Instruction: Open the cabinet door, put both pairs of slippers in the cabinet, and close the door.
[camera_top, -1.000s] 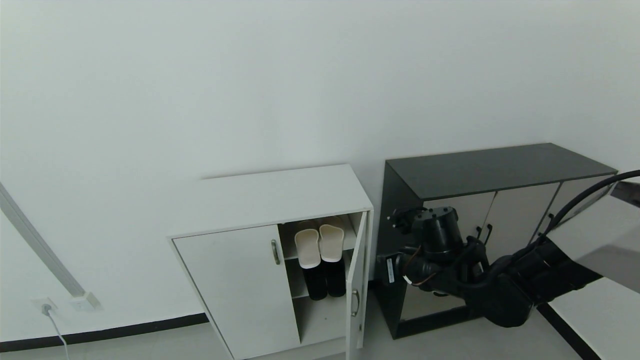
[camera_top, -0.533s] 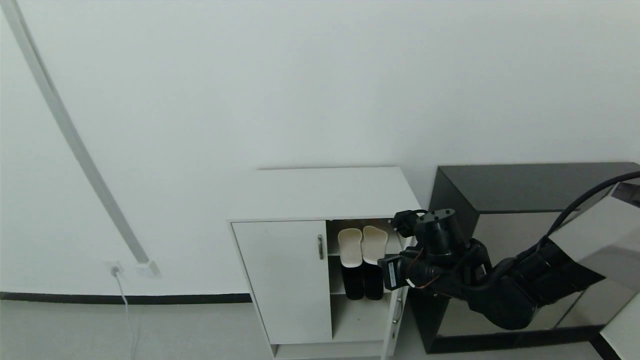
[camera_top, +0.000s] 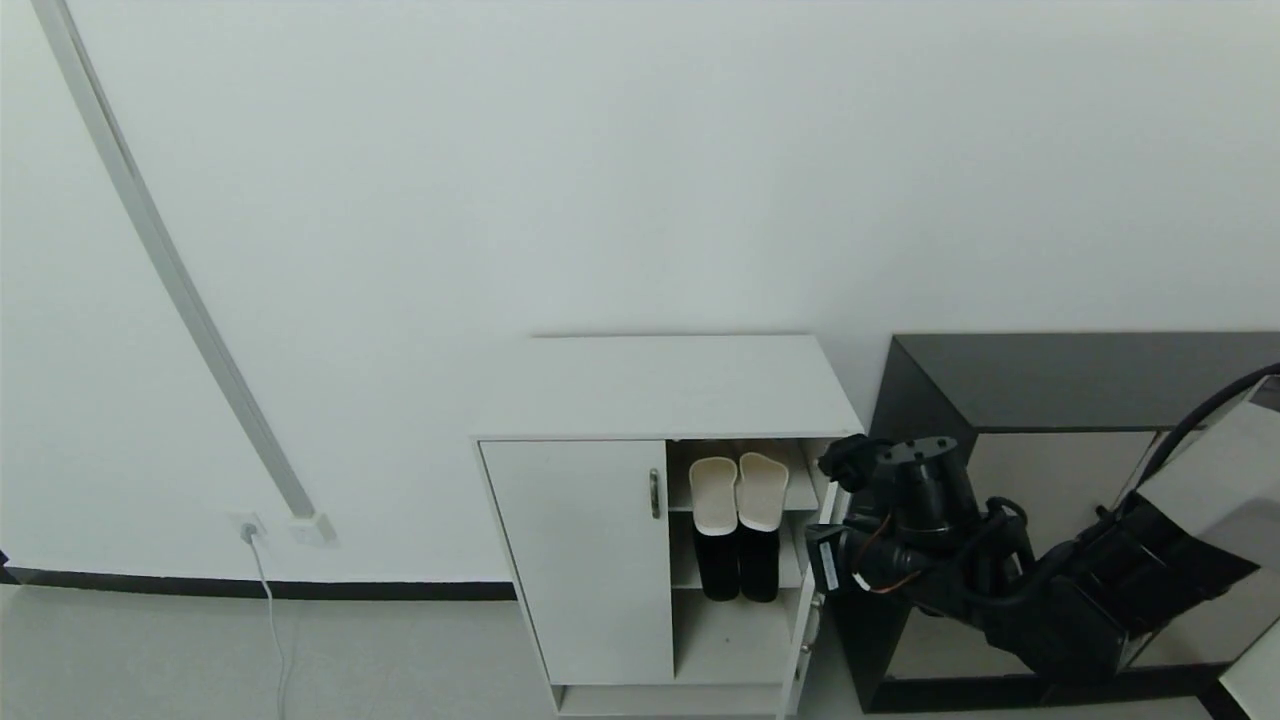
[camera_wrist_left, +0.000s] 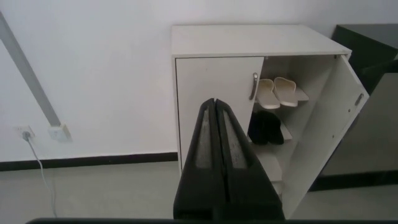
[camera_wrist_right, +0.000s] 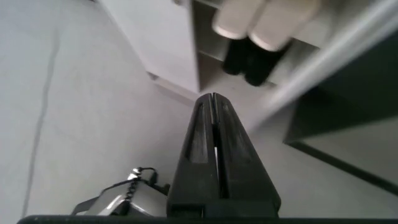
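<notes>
With white slippers (camera_top: 738, 490) and black slippers (camera_top: 738, 566) shelved in the cabinet (camera_top: 680, 385) ahead of the jaws, closing remains: the right gripper (camera_wrist_right: 213, 96), pressed together like the left gripper (camera_wrist_left: 214, 101), seems just beside the open door (camera_wrist_left: 326, 124), which it must push shut.

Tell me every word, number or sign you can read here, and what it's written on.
No text can be read here.
Sticker on the right arm: print too small to read.
White cabinet, dark cabinet, pale slippers, black slippers, wall socket: no writing shows.
</notes>
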